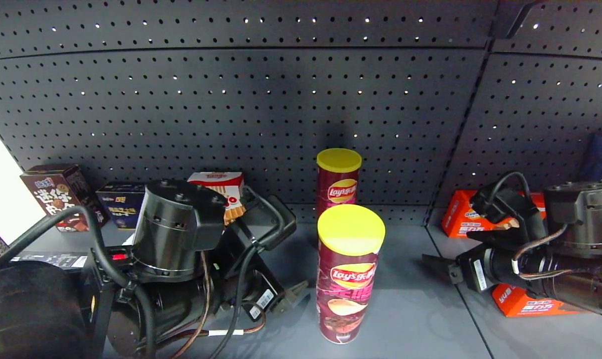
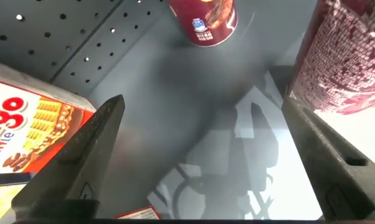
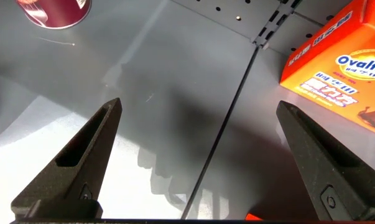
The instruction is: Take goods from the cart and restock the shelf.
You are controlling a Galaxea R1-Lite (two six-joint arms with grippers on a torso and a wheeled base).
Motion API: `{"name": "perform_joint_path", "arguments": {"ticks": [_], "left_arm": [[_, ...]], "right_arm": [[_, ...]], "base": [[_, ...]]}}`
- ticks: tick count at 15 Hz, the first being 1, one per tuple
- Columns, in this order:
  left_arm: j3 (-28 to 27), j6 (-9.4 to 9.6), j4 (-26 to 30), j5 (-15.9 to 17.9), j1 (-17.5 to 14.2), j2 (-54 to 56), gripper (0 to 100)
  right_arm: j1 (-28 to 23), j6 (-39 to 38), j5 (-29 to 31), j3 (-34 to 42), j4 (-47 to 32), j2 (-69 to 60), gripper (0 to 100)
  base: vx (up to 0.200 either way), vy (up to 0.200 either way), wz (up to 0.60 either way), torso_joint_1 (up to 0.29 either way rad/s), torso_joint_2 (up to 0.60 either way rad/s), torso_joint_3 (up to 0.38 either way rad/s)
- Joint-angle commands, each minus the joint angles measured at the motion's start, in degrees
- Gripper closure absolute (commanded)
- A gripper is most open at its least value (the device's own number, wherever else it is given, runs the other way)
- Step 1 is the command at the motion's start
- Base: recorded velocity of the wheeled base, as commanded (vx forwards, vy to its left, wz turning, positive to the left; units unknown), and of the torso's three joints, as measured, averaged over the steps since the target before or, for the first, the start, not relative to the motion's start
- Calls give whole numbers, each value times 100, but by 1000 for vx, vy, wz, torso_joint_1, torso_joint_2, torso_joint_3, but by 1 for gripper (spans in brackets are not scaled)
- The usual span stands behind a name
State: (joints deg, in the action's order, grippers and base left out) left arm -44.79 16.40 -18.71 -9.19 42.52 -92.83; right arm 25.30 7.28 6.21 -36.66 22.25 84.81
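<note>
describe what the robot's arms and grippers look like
The left arm and right arm are black, with fat cylindrical joints, looped black cables, thin brown wires, white stickers. The left gripper and right gripper each have two dark wedge-shaped fingers.

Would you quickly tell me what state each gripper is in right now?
Left gripper: open, holding nothing.
Right gripper: open, holding nothing.
</note>
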Motion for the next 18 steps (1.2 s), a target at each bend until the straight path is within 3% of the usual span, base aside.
{"name": "perform_joint_path", "arguments": {"ticks": [1, 6, 10, 13, 18], "left_arm": [[-21, -14, 8, -4, -16, 169, 0], [-91, -49, 17, 5, -323, 1004, 0], [-21, -58, 17, 172, -903, 1628, 0], [401, -58, 8, 269, -1536, 2261, 0], [1789, -66, 17, 1007, -3496, 4414, 0]], "right_arm": [[54, 19, 4, -114, 16, -96, 0], [230, 28, 47, -483, -36, -922, 0], [186, 11, -181, -421, -19, -1696, 0], [19, 2, -234, -158, -10, -2188, 0], [-974, 2, -533, 941, -19, -3445, 0]], "base": [[0, 0, 0, 0, 0, 0], [0, 0, 0, 0, 0, 0], [0, 0, 0, 0, 0, 0], [0, 0, 0, 0, 0, 0], [0, 0, 0, 0, 0, 0]]}}
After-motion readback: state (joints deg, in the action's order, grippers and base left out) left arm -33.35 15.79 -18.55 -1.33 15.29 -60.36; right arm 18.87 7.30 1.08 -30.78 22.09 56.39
